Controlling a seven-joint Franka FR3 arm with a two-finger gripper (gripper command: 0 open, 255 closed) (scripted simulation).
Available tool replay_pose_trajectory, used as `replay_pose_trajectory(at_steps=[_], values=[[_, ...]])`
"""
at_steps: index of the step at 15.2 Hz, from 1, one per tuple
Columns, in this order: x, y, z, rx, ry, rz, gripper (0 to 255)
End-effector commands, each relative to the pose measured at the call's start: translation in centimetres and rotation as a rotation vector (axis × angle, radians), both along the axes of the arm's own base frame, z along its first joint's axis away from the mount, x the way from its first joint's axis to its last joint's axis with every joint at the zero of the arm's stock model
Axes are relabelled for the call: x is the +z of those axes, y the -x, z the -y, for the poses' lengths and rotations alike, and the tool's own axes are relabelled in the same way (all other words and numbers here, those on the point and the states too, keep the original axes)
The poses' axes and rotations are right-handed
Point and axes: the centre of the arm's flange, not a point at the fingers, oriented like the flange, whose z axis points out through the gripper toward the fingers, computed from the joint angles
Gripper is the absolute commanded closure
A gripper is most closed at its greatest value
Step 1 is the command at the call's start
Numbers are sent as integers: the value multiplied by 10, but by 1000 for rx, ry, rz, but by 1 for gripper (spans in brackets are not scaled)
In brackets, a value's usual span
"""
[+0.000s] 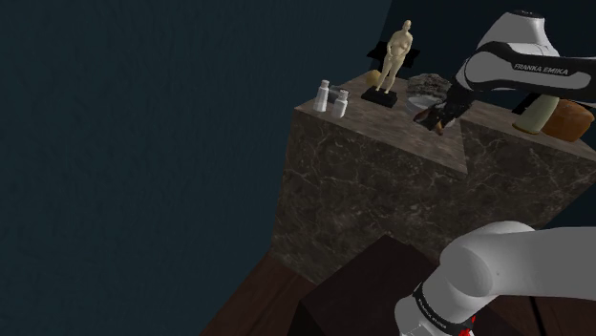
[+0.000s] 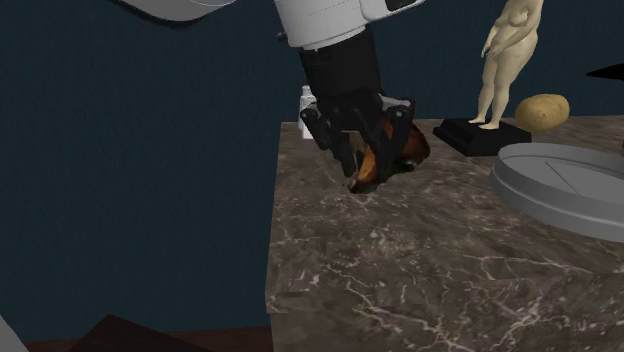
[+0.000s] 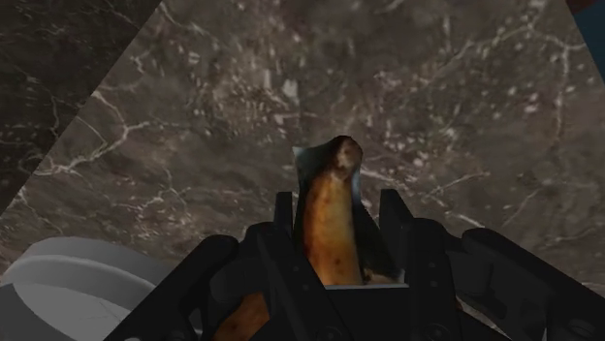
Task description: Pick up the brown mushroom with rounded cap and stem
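Note:
The brown mushroom (image 2: 392, 158) sits clasped between the two black fingers of my gripper (image 2: 366, 160), low over the dark marble table top (image 2: 420, 260) near its edge. Its lower tip is at or just above the marble; I cannot tell which. In the wrist view the mushroom (image 3: 330, 218) runs as a long orange-brown shape out past the fingertips, with the gripper (image 3: 336, 201) shut on both its sides. From the shoulder view the gripper (image 1: 441, 116) hangs over the middle of the table top (image 1: 401, 162), the mushroom a small brown spot beneath it.
A tan figurine (image 2: 505, 60) on a black base stands behind the gripper, a yellowish potato (image 2: 541, 112) beside it. A grey round dish (image 2: 565, 185) lies close by. Two white bottles (image 1: 330, 98) stand at the table's corner. A brown lump (image 1: 568, 119) lies further back.

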Motion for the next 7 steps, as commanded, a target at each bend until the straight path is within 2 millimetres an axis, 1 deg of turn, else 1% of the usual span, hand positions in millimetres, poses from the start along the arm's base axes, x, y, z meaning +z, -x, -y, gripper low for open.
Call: replay_pose_trajectory(at_steps=[1, 5, 7], values=[[11, 0, 0, 0, 0, 0, 255], [32, 0, 0, 0, 0, 0, 255], [33, 0, 0, 0, 0, 0, 255]])
